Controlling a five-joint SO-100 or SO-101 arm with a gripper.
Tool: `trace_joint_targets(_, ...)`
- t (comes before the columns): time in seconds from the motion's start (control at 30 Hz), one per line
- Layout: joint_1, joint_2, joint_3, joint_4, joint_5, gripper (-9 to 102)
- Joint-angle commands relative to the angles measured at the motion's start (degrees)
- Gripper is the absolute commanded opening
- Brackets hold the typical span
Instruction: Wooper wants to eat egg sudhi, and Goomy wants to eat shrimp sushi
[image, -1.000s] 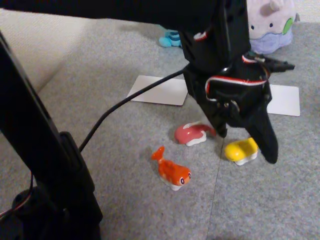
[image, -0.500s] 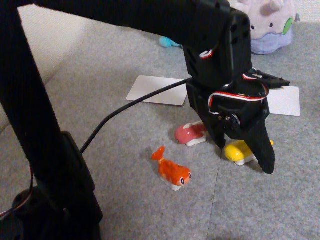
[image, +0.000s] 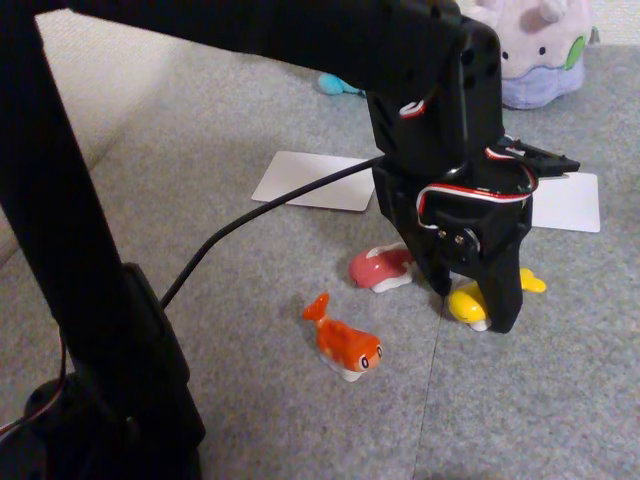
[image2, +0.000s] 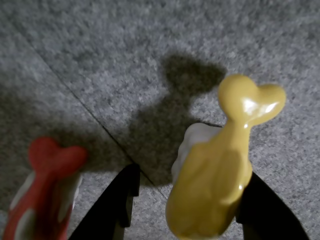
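The black gripper (image: 478, 305) stood low over the grey carpet (image: 250, 260), its fingers (image2: 122, 200) spread with the egg sudhi (image2: 220, 170) between them, one finger clearly not touching it. To its left lay the pinkish-red sushi toy (image: 380, 267) and, nearer, the shrimp sushi (image: 345, 342); Goomy (image: 540, 50) sat far right.

3 sushi toys: 1 yellow egg sudhi (image: 466, 303), 1 orange shrimp sushi (image: 346, 343), 1 pinkish-red sushi (image: 380, 267). 2 white cards (image: 312, 180), 2 plushes: Goomy (image: 541, 52) at 1 o'clock, Wooper (image: 338, 84) at 12.
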Motion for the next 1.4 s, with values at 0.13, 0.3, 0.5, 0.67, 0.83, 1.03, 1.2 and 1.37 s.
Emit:
trace_joint_targets(0.13,0.4,0.8,-2.5,-0.5,-0.2,7)
trace_joint_targets(0.3,0.4,0.8,-2.5,-0.6,-0.2,6)
trace_joint_targets(0.5,0.2,1.1,-2.6,-0.5,0.0,5)
trace_joint_targets(0.67,-1.1,8.3,-2.6,2.0,0.6,5)
trace_joint_targets(0.83,-6.8,22.7,-2.6,9.2,1.5,5)
trace_joint_targets(1.03,-20.0,36.1,-2.6,13.5,5.5,6)
trace_joint_targets(1.2,-30.1,37.6,-2.7,12.7,7.6,6)
trace_joint_targets(1.37,-36.1,33.5,-2.7,10.9,7.8,6)
